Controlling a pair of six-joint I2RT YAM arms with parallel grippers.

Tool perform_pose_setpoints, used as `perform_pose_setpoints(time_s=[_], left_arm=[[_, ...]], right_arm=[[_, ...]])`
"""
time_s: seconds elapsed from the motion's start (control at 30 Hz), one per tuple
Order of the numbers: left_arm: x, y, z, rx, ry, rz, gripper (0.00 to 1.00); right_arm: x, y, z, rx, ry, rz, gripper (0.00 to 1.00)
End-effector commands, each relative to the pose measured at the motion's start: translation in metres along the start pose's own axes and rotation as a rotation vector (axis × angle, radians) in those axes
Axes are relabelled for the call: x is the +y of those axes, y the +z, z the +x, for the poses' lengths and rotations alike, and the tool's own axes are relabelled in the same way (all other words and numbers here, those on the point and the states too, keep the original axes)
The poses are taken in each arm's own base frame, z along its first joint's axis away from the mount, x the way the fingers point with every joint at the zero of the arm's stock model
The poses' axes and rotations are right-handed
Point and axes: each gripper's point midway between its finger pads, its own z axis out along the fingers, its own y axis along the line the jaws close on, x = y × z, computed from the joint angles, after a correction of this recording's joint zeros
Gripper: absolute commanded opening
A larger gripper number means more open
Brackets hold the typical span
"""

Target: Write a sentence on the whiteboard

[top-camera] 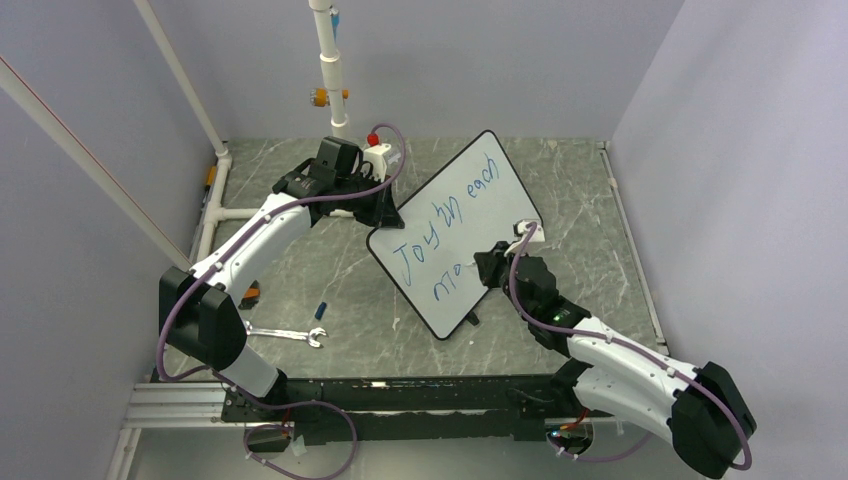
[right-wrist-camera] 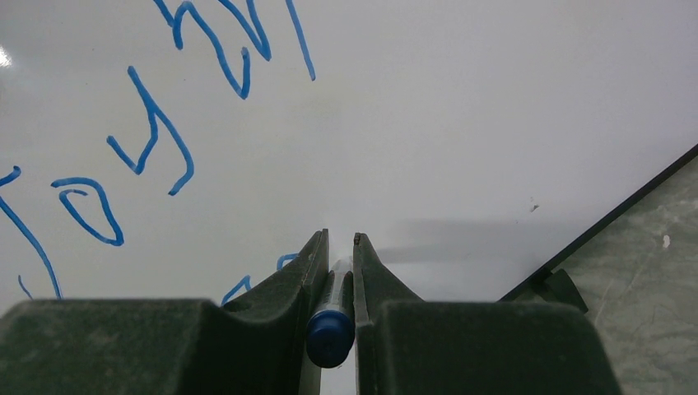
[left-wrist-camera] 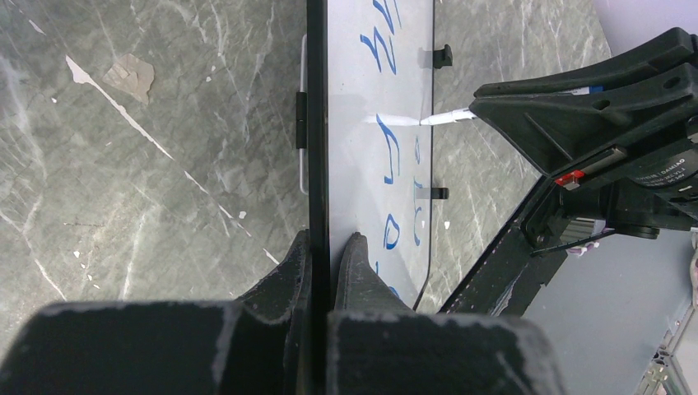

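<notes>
The whiteboard [top-camera: 452, 308] stands tilted above the table. My left gripper [top-camera: 385, 222] is shut on its left rim; in the left wrist view the fingers [left-wrist-camera: 329, 243] pinch the black edge of the board [left-wrist-camera: 346, 164]. The sentence [top-camera: 450, 220] is in blue: "Joy in each", with a few letters started below it. My right gripper [top-camera: 492, 268] is shut on a blue-capped marker [right-wrist-camera: 331, 333]. The marker's white tip [left-wrist-camera: 449, 117] touches the board beside the lower line. In the right wrist view the gripper [right-wrist-camera: 340, 240] points at the board face [right-wrist-camera: 461, 123], below the blue letters [right-wrist-camera: 156, 140].
A metal wrench [top-camera: 285, 333] and a small blue cap [top-camera: 320, 308] lie on the marble table left of the board. A white pipe frame [top-camera: 330, 60] rises at the back. Grey walls close in both sides.
</notes>
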Motion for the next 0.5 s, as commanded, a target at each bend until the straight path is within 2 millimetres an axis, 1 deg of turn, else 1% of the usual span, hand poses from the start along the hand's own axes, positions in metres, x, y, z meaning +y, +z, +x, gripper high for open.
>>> perform_pose_setpoints(time_s=[0.0,0.33,0.47], left_arm=[[0.0727,-0.0134,-0.0005,0.019,0.17,-0.35,0.0],[0.0742,-0.0124,0.0002,0.023,0.169,-0.353,0.0],[0.0742,-0.0121,0.0006,0.025,0.168,-0.353,0.0]], right_arm=[[0.0154,0.0063,-0.0334,-0.092,0.018,-0.042,0.0],[0.0162,0.0149,-0.0295,-0.078,0.03,-0.057,0.0],[0.0165,0.0154,-0.0265,-0.07,0.036,-0.063,0.0]])
